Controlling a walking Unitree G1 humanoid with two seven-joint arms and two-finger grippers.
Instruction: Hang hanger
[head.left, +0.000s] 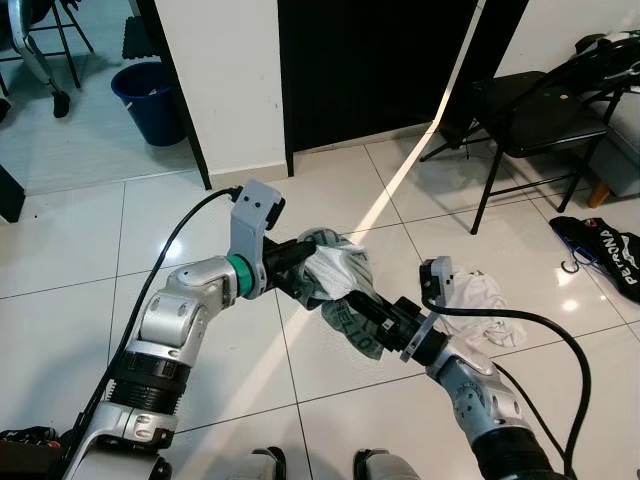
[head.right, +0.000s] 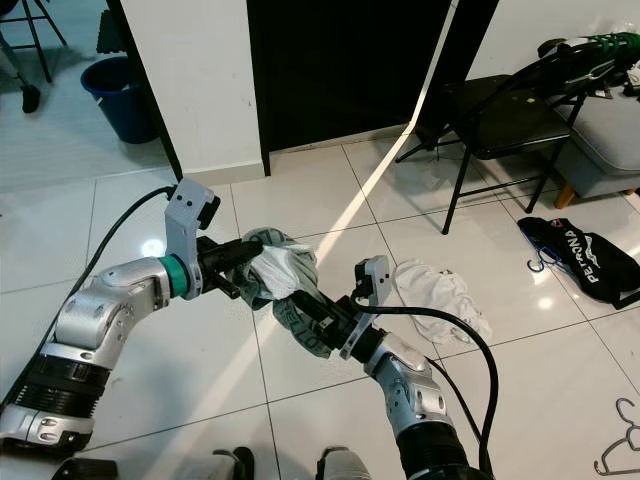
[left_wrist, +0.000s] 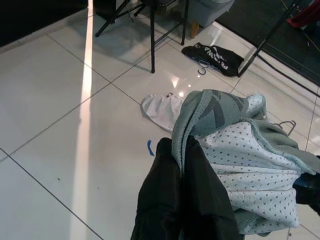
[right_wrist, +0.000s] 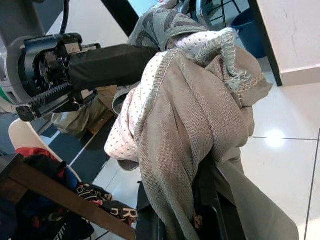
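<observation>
A grey-green knit garment (head.left: 340, 275) with a pale dotted lining is bunched in the air between my two arms, over the tiled floor. My left gripper (left_wrist: 181, 150) is shut on its upper fold, the cloth draped over the black fingers (left_wrist: 165, 190). From the right, my right gripper (right_wrist: 200, 185) is shut on the same garment, its fingertips buried in the cloth. A grey wire hanger (head.right: 615, 440) lies on the floor at the far right. A blue hanger (head.left: 573, 262) pokes out by a black bag.
A white cloth (head.left: 480, 300) lies on the tiles just right of my right arm. A black folding chair (head.left: 530, 110) stands at the back right, beside a grey seat (head.right: 600, 130). The black bag (head.left: 600, 245) lies on the floor. A blue bucket (head.left: 150, 100) stands at the back left.
</observation>
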